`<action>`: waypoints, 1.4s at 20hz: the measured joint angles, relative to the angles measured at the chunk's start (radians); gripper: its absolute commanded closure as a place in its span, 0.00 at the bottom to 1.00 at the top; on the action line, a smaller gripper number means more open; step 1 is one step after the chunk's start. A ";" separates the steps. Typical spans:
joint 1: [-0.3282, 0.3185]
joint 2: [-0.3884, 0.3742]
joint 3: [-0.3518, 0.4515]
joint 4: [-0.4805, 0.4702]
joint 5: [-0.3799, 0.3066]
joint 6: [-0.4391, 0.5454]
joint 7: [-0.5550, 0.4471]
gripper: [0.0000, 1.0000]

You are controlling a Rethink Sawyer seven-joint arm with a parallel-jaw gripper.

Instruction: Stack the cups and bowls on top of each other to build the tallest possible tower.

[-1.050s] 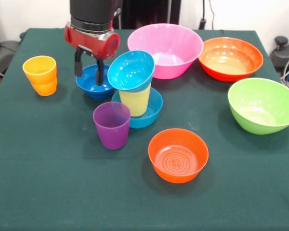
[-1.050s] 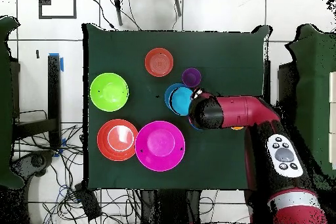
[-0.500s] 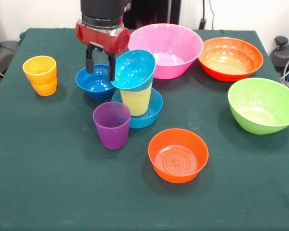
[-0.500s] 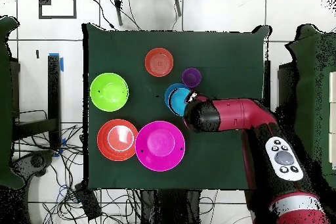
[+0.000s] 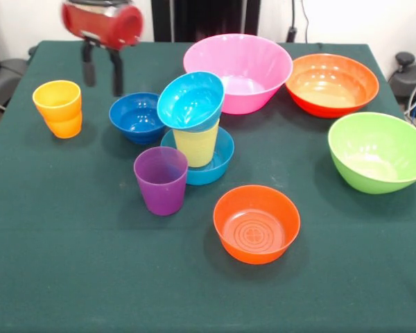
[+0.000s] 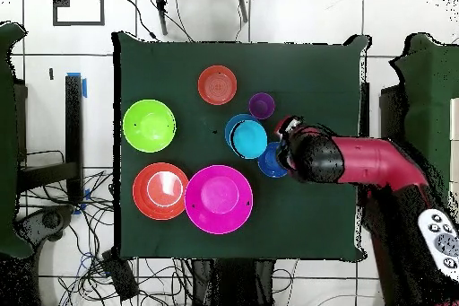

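Table [image 5: 69, 277]: near edge open, bowls crowd the far half. Tower [image 5: 194, 132] at centre: mid-blue bowl [image 5: 222, 163], upright yellow cup [image 5: 196, 146], cyan bowl [image 5: 189, 101] tilted on top. Gripper [image 5: 102, 68] raised between the orange cup [image 5: 57, 108] and dark blue bowl [image 5: 137, 116], fingers apart, empty

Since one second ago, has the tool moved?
Yes. In the front view the tool has risen and shifted left, away from the cyan bowl, and now hangs above the table between the orange cup and the dark blue bowl.
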 measured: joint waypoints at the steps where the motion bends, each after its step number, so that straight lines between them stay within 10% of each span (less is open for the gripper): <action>1: -0.017 -0.005 0.010 0.000 0.000 0.004 -0.006 0.00; 7: -0.053 -0.014 0.034 -0.006 -0.002 0.032 -0.045 0.00; 28: 0.124 0.059 0.034 -0.045 -0.045 0.040 -0.045 0.00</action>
